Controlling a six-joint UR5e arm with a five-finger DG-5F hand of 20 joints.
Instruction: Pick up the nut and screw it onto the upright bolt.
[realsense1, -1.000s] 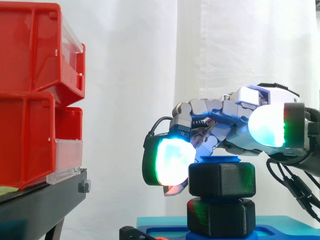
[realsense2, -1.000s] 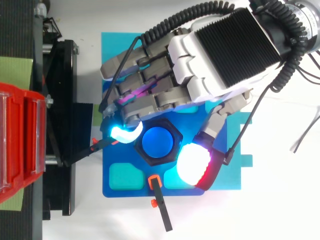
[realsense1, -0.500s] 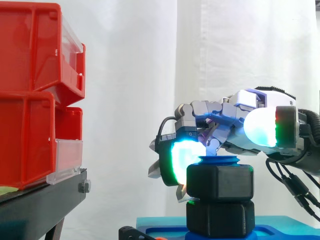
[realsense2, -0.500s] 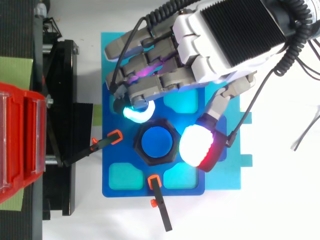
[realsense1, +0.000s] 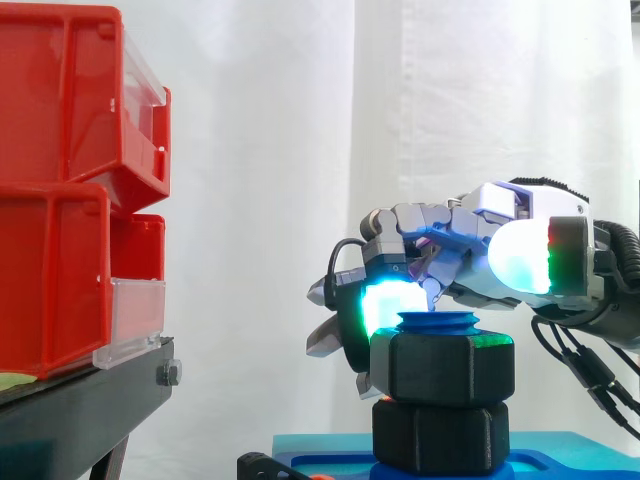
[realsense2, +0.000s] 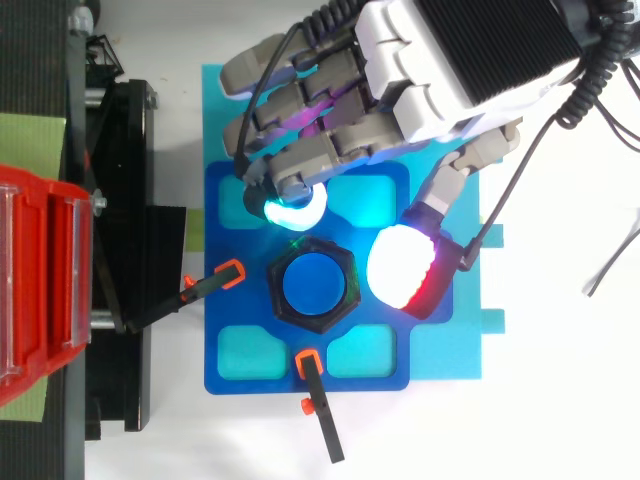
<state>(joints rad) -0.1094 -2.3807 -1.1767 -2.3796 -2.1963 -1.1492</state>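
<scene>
A black hex nut (realsense1: 441, 366) (realsense2: 312, 286) sits on the upright blue bolt (realsense1: 437, 322), resting against a second black hex piece (realsense1: 436, 440) below it. The bolt stands on a blue baseplate (realsense2: 232, 310). My hand (realsense2: 430, 70) (realsense1: 470, 240) hovers over the plate's far side with its fingers curled. One glowing fingertip (realsense2: 296, 208) sits just beyond the nut's far edge, level with its top rim in the side view. The thumb's white-red pad (realsense2: 404, 266) lies off the nut's right corner and higher than the nut. Nothing is held between them.
Red bins (realsense1: 70, 190) stand stacked on a black stand (realsense2: 120, 260) to the left. Two black clamps with orange tips (realsense2: 228, 272) (realsense2: 312, 365) lie at the baseplate's left and near edges. A white curtain hangs behind.
The hand swung round the nut toward the plate's far side, its fingertip going from the nut's left side to its far edge. The nut sank until the gap beneath it closed.
</scene>
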